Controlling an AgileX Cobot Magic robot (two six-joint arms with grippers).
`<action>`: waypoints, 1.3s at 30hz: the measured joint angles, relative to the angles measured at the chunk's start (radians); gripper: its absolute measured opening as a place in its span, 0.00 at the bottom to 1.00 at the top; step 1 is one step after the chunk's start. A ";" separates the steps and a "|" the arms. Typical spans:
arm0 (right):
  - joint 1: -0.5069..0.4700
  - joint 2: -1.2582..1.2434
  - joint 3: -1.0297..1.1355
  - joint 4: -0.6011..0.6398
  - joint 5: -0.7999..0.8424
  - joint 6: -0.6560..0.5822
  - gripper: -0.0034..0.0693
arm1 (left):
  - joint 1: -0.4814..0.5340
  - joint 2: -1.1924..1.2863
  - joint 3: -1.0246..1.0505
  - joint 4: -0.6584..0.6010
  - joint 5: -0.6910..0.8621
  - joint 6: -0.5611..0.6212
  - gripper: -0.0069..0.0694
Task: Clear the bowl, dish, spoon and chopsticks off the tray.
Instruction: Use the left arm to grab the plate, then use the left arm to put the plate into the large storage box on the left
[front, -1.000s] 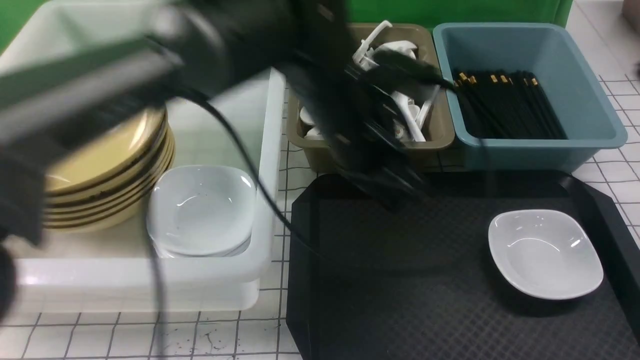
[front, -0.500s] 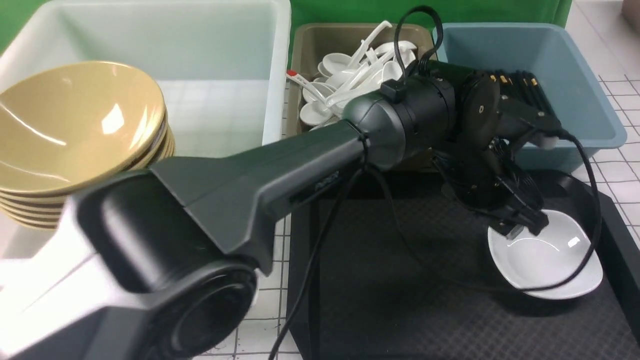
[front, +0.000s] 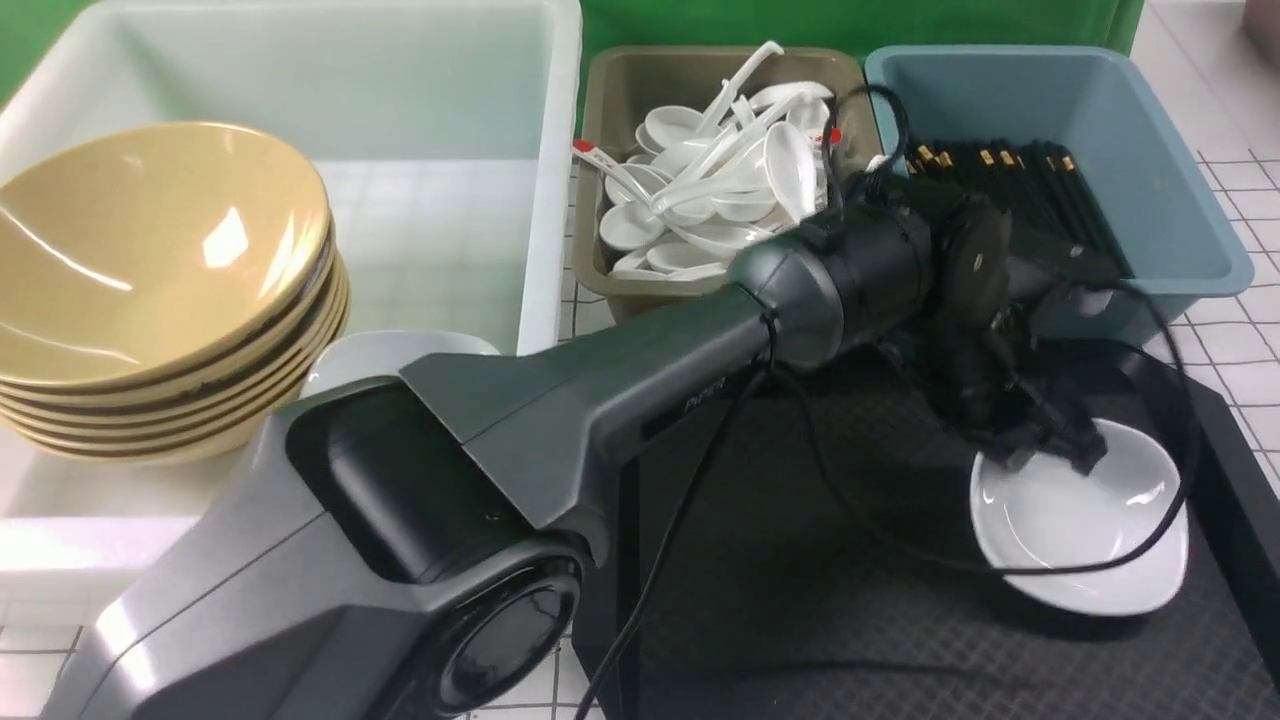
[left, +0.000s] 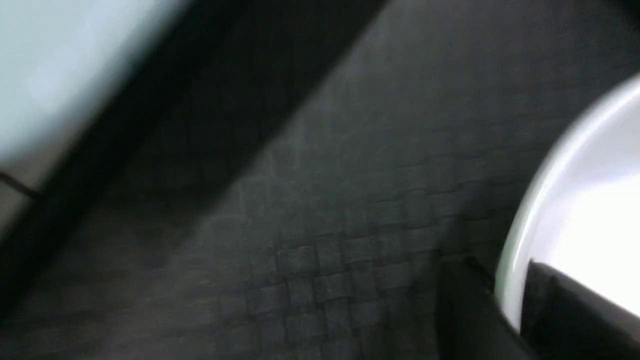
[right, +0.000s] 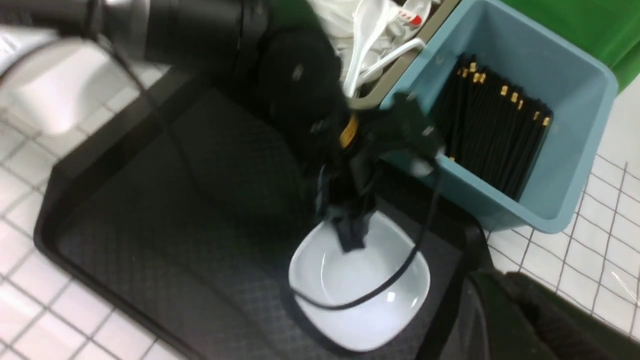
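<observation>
The small white dish (front: 1080, 530) sits at the right end of the black tray (front: 800, 560), tipped a little. My left arm reaches across the tray, and the left gripper (front: 1050, 455) is shut on the dish's far-left rim. In the left wrist view the white rim (left: 510, 280) is pinched between the two dark fingers (left: 465, 310). The right wrist view shows the dish (right: 360, 295) from above, with the left gripper (right: 352, 235) on its edge. The right gripper (right: 495, 280) hangs shut beside the tray's right rim, holding nothing. Yellow bowls lie in the tub left of the tray; white spoons and black chopsticks lie in the containers behind the tray.
A translucent white tub (front: 540, 200) at the left holds a stack of yellow bowls (front: 150, 270) and white dishes (front: 400, 345). An olive bin (front: 720, 70) of white spoons (front: 700, 190) and a blue bin (front: 1180, 200) of black chopsticks (front: 1010, 170) stand behind the tray. The left arm's cable (front: 1080, 570) drapes over the dish.
My left arm swept across to the dish, and its gripper opened and then shut on the rim. The dish has shifted slightly left and tipped.
</observation>
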 joint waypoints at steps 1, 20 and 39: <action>0.000 0.016 -0.003 0.005 0.000 -0.013 0.11 | 0.000 -0.013 -0.029 0.028 0.037 0.005 0.12; 0.002 0.378 -0.307 0.197 -0.129 -0.278 0.11 | 0.205 -0.870 0.546 0.440 0.263 -0.070 0.10; 0.002 0.487 -0.312 0.223 -0.284 -0.281 0.12 | 0.542 -1.062 1.088 0.384 -0.137 0.078 0.09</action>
